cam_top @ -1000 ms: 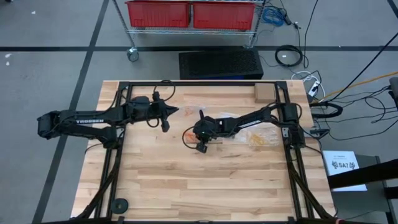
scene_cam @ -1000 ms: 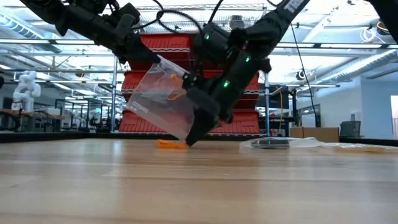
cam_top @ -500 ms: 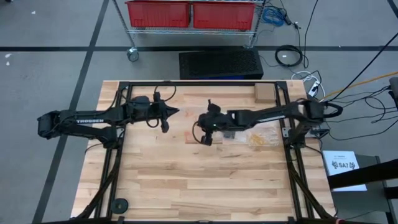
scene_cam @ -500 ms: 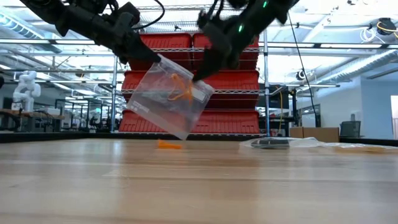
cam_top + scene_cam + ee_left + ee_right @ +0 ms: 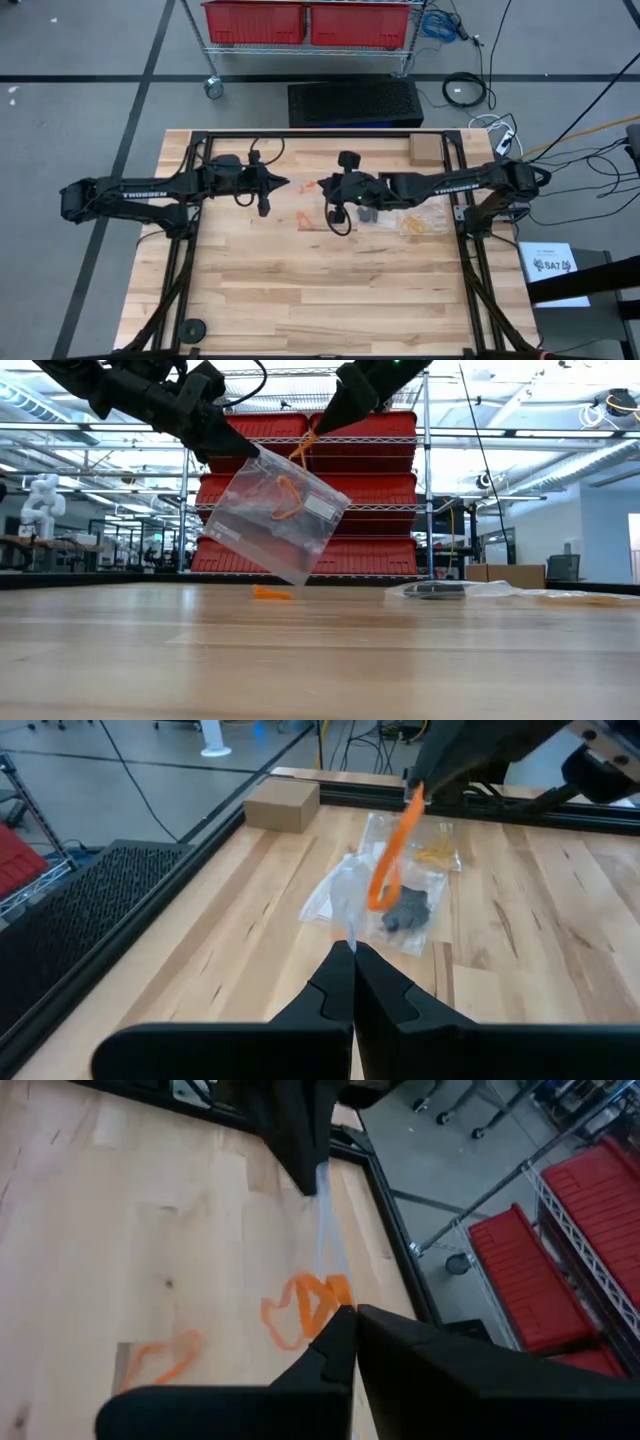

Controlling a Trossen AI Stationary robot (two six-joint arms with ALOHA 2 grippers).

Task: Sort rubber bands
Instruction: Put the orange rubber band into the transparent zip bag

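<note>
My left gripper [image 5: 238, 448] is shut on a clear zip bag [image 5: 270, 530] that hangs in the air over the table's middle, with orange rubber bands [image 5: 285, 500] inside it. My right gripper [image 5: 322, 428] is raised just above the bag's upper edge and is shut on one orange rubber band [image 5: 390, 870]. Another orange band [image 5: 272, 592] lies flat on the wood below. In the high view the two grippers, left [image 5: 285, 183] and right [image 5: 322, 185], nearly meet. My left gripper pinches the bag's upper edge [image 5: 350, 925] between its two shut fingers, coming in slanted downward from the table's left. The bag is lifted clear and hangs tilted below the fingers. My right gripper pinches the upper end of the orange band [image 5: 413, 795] between its fingertips, slanting down from the right. The band is clear of the table and hangs as a long loop, its lower end [image 5: 296, 460] at the bag's top.
Two more clear bags [image 5: 400, 213] lie flat on the table right of the middle, one with dark bands [image 5: 405, 910], one with tan bands [image 5: 437, 848]. A small cardboard box [image 5: 424, 150] sits at the far right corner. Black frame rails border the table.
My right gripper rose from the table beside the loose orange bands, moved toward the far edge and the left gripper, and carried one orange band up to the bag's top. The left gripper and the bag kept still.
</note>
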